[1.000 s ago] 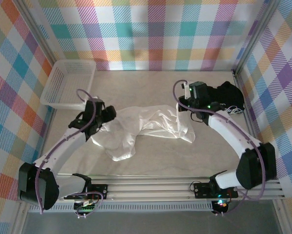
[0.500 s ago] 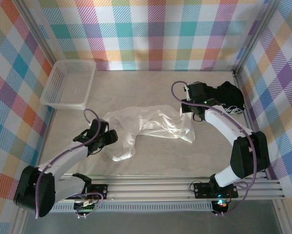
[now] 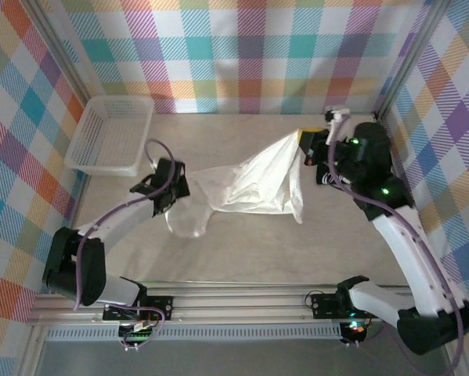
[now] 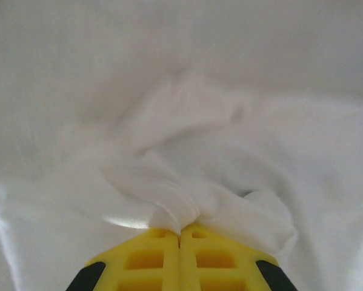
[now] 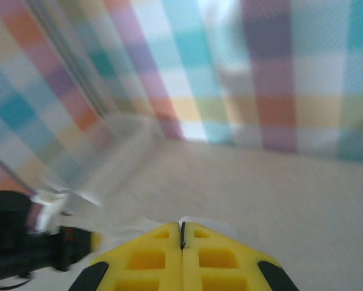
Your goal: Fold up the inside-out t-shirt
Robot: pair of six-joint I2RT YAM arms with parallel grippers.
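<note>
Left gripper [image 3: 174,190] sits low with jaws pressed together; right gripper [image 3: 306,146] is held high, likewise clamped.

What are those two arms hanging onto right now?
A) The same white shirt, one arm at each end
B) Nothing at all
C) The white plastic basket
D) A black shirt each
A: the left gripper is pinched shut on a bunch of the white t-shirt, and the right gripper is shut on its other end, with the cloth stretched between them.
</note>
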